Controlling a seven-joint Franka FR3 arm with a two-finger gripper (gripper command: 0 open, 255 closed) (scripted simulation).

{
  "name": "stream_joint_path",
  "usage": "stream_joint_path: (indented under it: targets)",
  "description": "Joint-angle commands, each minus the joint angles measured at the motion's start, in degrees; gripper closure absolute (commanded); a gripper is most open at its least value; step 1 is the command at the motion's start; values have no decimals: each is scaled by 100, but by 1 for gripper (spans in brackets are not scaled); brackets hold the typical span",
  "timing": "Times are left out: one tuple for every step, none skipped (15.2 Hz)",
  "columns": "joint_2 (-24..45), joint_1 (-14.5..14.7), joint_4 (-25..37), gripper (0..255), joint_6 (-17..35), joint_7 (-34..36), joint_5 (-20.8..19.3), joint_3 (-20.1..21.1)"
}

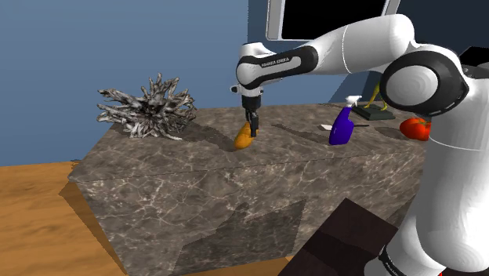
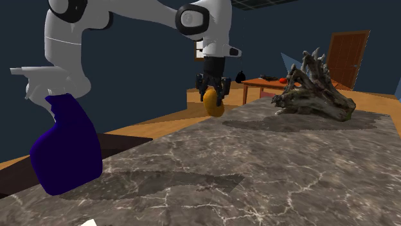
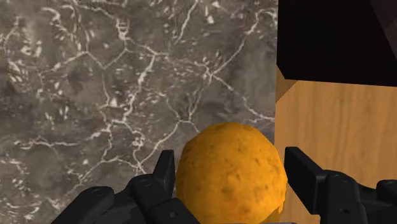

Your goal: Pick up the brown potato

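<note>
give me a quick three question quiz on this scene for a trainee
1. True or false: the gripper clasps the potato between its fingers.
2. Which of these stands on the marbled counter? A kettle; B blue spray bottle; C mug.
3. What branchy thing lies on the counter at the shoulder view's left?
Key: 1 true; 2 B; 3 driftwood.
</note>
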Motion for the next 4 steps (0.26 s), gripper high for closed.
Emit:
stream_joint_path:
  targets:
    - [-29, 0, 116, 255, -147, 1, -4, -1]
    - [-38, -1, 180, 255, -220, 2, -6, -2]
    - [-40, -1, 189, 255, -231, 2, -6, -2]
    - [-39, -1, 190, 255, -232, 2, -6, -2]
